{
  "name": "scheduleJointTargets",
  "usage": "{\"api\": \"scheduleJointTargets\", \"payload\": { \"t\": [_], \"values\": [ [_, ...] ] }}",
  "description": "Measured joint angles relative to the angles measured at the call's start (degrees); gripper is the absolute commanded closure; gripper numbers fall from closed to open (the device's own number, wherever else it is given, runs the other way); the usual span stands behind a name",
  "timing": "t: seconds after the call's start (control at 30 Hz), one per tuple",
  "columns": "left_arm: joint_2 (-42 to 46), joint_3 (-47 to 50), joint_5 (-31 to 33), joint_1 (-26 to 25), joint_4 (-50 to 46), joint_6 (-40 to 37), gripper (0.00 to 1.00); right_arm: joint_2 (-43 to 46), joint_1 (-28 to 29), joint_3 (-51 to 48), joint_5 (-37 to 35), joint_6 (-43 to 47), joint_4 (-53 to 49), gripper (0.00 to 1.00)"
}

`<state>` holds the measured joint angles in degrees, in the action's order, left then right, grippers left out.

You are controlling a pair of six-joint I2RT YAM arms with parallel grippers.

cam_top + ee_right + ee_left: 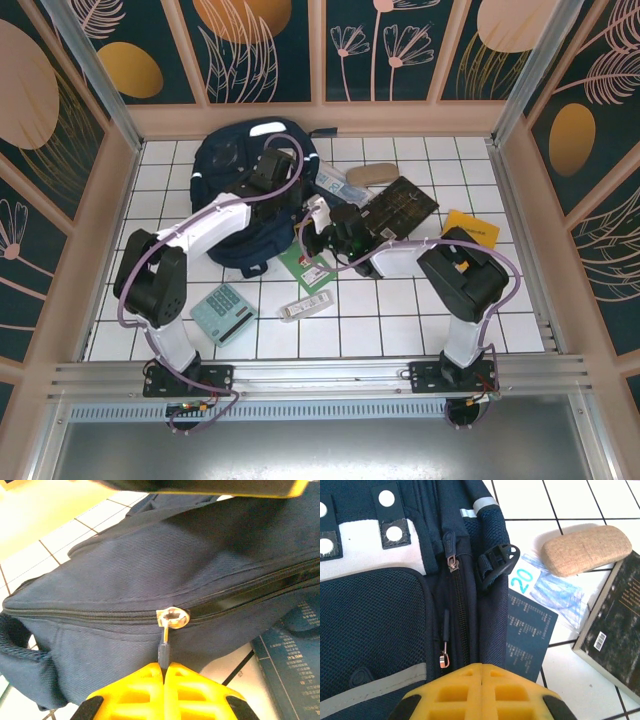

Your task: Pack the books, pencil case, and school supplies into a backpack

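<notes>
The large navy-blue fabric backpack with white patches lies flat on the white tiled table, towards its far left. Everything else is placed from the backpack. Both arms reach in at its right side.

The left gripper sits over the backpack's front, by the zip next to the mesh pocket. Its yellow fingers are pressed together with nothing seen between them. The right gripper is at the backpack's side seam, its yellow fingers clamped on the dark zipper pull tab hanging from the silver slider.

- The flat dark brown patterned book lies right of the backpack, apart from it.
- The flat yellow-orange book lies farther right, well apart.
- The thin dark blue patterned book lies against the backpack's right edge, touching it.
- The small green book with a red figure lies just off the backpack's near right corner.
- The mint-green calculator with white keys sits on the backpack's near side, apart from it.
- The clear bluish-white flat packet lies just right of the backpack.
- The tan-beige oblong pencil case lies right of the backpack beyond the packet, touching it.
- The slim white-grey rectangular bar lies to the backpack's near right, well apart.
</notes>
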<state>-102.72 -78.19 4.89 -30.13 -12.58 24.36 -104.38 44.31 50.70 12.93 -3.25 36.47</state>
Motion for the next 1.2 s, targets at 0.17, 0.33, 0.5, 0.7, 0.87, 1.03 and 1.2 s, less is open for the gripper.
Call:
{"api": "scheduleJointTargets", "payload": {
  "t": [0.17,0.33,0.5,0.7,0.87,1.03,1.2],
  "values": [
    [-3.37,-3.32,-1.16,0.42,0.55,1.64,1.0,-0.02,2.97,0.48,-0.07,1.73,-0.79,1.0],
    [-5.27,-5.4,-1.68,0.74,1.05,2.82,1.0,-0.02,4.33,1.38,-0.52,2.54,-1.36,1.0],
    [-5.75,-6.12,-3.17,2.05,1.2,3.56,0.87,-0.96,4.33,2.95,-1.49,2.93,-2.4,1.0],
    [-3.32,-4.87,-2.36,3.32,1.88,1.95,0.62,-1.57,4.28,3.54,-1.09,2.93,-3.69,1.0],
    [8.24,3.39,0.42,3.89,1.79,1.42,0.62,-1.64,3.89,3.54,-0.42,2.91,-3.87,1.0],
    [19.58,13.49,0.76,4.0,2.47,2.32,0.6,-1.97,3.74,3.56,0.5,2.75,-3.89,0.98],
    [24.35,21.7,-0.39,4.0,2.08,5.18,0.57,-1.95,3.69,3.56,2.43,1.73,-3.63,0.68]
  ]
}}
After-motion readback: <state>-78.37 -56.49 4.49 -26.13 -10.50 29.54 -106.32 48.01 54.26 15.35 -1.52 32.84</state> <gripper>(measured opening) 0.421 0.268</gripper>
